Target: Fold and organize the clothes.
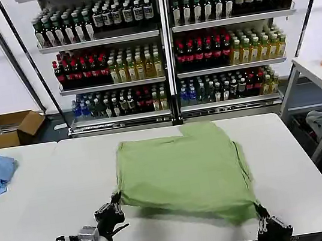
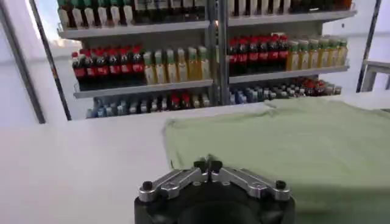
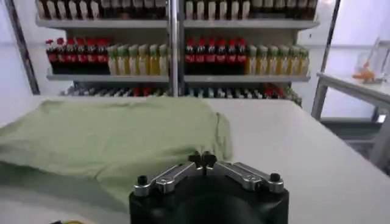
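**Both near corners pinched: the fold hangs on two thin grips**

The sage-green shirt (image 1: 184,174) lies spread across the middle of the white bench (image 1: 48,216), back side up, its near edge held well off the surface.

The main risk, as judged from here, is a corner slipping free. Each claw holds only a small bite of soft fabric, so a fast or uneven lift could pull one corner out and leave the fold skewed. If the two arms travel at different rates, the cloth may twist or bunch instead of folding flat. Dragging could also slide the whole shirt toward the bench edge.

The left claw (image 1: 114,205) is pressed together on the shirt's near-left corner. The right claw (image 1: 262,213) is likewise closed, pinching the near-right corner at the bench's front edge.
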Controlling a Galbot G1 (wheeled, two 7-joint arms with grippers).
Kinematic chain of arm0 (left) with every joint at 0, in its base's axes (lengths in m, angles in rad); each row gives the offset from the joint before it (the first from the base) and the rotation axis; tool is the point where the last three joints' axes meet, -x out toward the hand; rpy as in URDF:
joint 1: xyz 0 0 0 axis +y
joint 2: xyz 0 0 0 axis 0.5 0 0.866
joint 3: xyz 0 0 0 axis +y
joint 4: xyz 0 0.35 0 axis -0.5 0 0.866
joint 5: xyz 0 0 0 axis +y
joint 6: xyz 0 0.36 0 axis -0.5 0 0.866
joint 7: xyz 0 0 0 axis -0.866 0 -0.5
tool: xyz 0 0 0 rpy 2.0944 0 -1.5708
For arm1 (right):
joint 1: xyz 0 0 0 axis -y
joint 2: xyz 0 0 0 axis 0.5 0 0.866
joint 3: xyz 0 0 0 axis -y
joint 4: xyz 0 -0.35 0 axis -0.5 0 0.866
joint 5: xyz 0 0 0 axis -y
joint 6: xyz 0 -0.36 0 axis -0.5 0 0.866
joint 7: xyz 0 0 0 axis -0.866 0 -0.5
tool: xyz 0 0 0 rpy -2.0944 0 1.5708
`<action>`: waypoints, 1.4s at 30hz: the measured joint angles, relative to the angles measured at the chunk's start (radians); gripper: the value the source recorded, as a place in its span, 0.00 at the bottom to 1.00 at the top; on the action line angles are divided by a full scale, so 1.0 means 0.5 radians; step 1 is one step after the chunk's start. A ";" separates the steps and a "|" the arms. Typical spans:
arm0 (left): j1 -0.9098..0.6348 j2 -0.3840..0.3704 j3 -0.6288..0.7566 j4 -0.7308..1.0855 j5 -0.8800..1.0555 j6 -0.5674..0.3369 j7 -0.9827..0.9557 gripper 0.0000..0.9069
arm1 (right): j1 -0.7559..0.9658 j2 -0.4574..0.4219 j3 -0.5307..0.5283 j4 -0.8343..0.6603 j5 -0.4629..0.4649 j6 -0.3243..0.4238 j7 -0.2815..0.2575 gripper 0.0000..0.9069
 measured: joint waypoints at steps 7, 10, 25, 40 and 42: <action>-0.076 0.024 0.008 0.056 -0.023 -0.006 0.016 0.02 | 0.228 -0.107 0.012 -0.118 0.089 -0.023 -0.001 0.00; -0.116 0.022 0.024 0.091 -0.017 -0.005 0.021 0.02 | 0.330 -0.158 -0.007 -0.192 0.103 -0.039 -0.001 0.00; -0.339 -0.042 0.148 0.318 0.087 0.004 0.011 0.02 | 0.859 -0.358 -0.203 -0.618 0.129 -0.126 -0.046 0.00; -0.442 -0.129 0.191 0.471 0.168 0.032 -0.025 1.00 | 1.109 -0.354 -0.405 -0.860 0.042 -0.262 -0.108 1.00; -0.440 -0.139 0.189 0.473 0.172 0.039 -0.034 1.00 | 1.110 -0.348 -0.406 -0.860 0.041 -0.263 -0.116 1.00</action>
